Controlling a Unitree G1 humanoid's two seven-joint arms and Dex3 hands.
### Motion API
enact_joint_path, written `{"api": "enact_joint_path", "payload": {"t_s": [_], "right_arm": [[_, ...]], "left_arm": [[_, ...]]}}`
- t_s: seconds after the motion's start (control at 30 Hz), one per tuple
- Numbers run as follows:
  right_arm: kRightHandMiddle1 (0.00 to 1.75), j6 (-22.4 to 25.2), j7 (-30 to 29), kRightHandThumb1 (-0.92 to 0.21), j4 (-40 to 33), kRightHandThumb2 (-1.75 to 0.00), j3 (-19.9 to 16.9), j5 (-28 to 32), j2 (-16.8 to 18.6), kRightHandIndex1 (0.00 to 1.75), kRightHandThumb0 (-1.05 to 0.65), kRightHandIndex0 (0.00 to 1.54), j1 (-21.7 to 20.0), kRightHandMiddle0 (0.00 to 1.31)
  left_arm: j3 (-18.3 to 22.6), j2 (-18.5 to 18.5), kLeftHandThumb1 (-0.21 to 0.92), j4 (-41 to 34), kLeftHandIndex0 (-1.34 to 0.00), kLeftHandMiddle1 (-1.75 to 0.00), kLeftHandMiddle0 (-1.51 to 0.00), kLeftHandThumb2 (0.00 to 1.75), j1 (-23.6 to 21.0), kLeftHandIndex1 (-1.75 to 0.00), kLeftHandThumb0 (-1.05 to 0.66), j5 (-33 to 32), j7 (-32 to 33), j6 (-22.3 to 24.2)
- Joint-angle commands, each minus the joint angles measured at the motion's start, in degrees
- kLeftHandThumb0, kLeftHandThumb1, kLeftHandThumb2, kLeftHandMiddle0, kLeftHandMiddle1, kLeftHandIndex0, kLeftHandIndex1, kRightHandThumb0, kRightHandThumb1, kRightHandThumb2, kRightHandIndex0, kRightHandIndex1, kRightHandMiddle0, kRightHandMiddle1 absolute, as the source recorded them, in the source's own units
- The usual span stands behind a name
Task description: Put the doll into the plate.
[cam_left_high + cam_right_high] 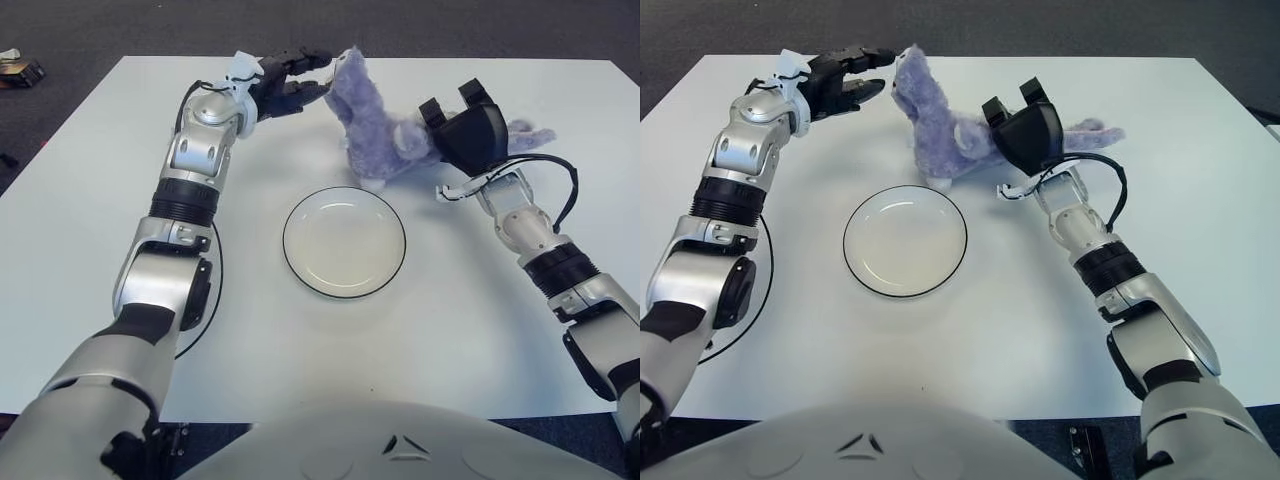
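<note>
Nearest my viewpoint, on the white table (470, 330), I see the plate (344, 243), round, white with a dark rim, lying flat with nothing in it. I use the plate as the reference for all positions below.

Beyond the plate and to its right, I see the right hand (465, 135) with its fingers clamped on the rear part of the doll (375, 125). The doll is a purple plush figure, tilted, with its upper end leaning toward the far left. Its lower tip shows just at the far rim of the plate; I cannot tell whether the two touch.

Beyond the plate and to its left, I see the left hand (288, 82) with fingers extended and apart, fingertips just beside the doll's upper end.
</note>
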Motion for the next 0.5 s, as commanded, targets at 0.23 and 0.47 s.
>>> {"api": "enact_joint_path", "payload": {"t_s": [0.23,0.47], "right_arm": [[1.53,1.48,-0.08,-0.61,0.04,-0.77,-0.03,0.2,0.01,1.75,-0.39,0.65,-1.2,0.55],[1.54,1.39,-0.42,-0.61,-0.5,-0.78,-0.05,0.13,-0.34,1.75,-0.39,0.65,-0.78,0.54]], "left_arm": [[1.73,-3.63,0.92,13.75,-0.16,0.0,-0.21,0.04,-5.06,-0.12,-0.83,-3.79,-2.65,2.03],[1.54,-5.3,0.92,17.5,-0.17,0.0,-0.2,0.03,-6.5,-0.1,-0.83,-3.3,-2.05,-3.5]]}}
